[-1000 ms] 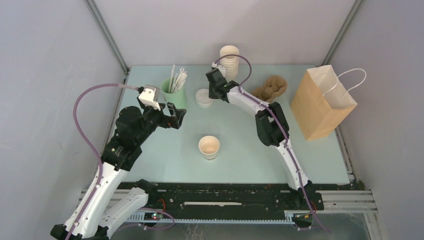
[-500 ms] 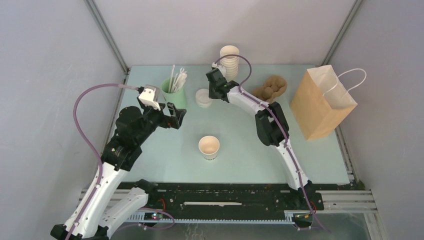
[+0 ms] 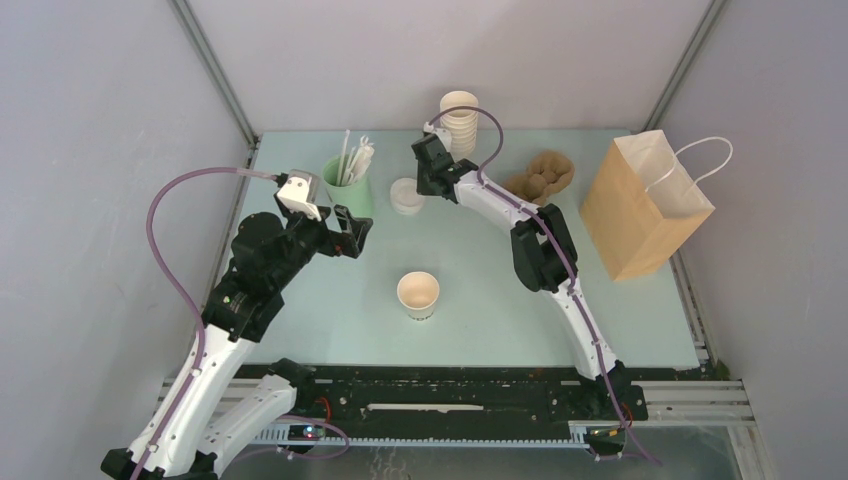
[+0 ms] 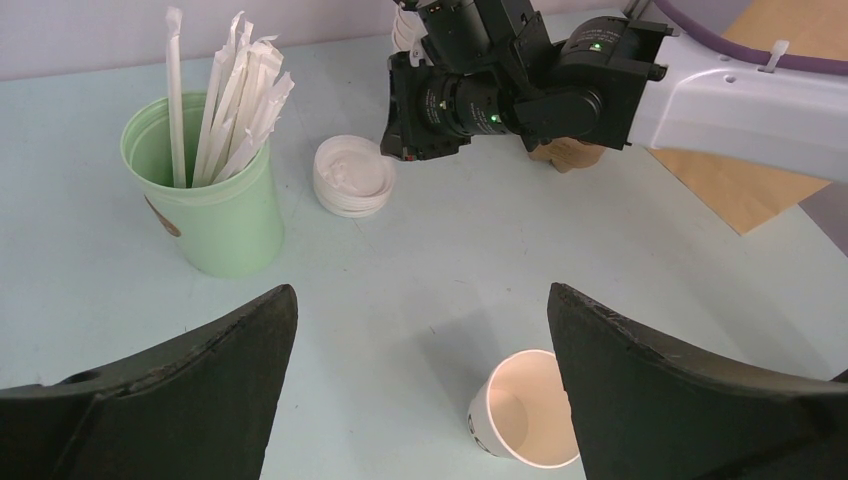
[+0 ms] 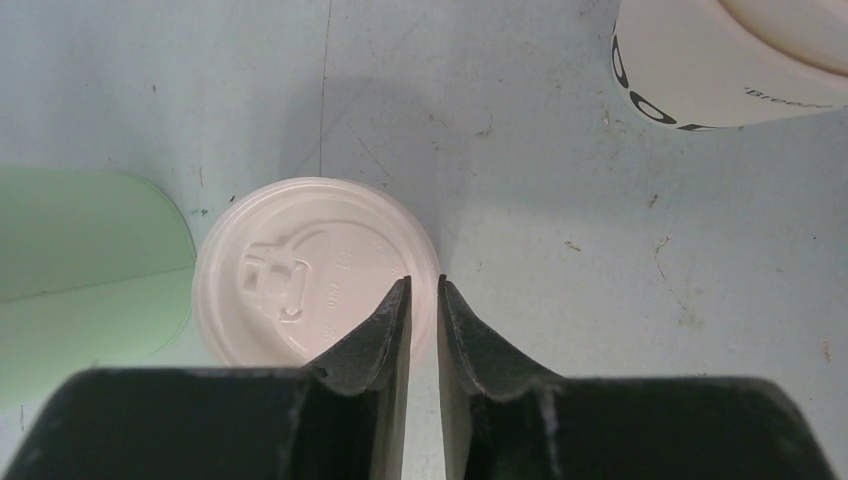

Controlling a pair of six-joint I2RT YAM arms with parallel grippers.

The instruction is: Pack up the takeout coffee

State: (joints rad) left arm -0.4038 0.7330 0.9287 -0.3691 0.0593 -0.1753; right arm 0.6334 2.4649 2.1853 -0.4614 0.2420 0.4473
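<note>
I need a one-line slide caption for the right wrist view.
The right arm's fingers hover over the rim of a round white plastic lid lying on the pale green table.

Top view looks down; nearer wrist views share the lid (image 4: 352, 178).

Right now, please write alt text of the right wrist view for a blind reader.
Two dark fingers, almost closed, hover over the right rim of a white plastic lid lying on a pale table. A green cup edges in left, a lettered white cup top right.
</note>
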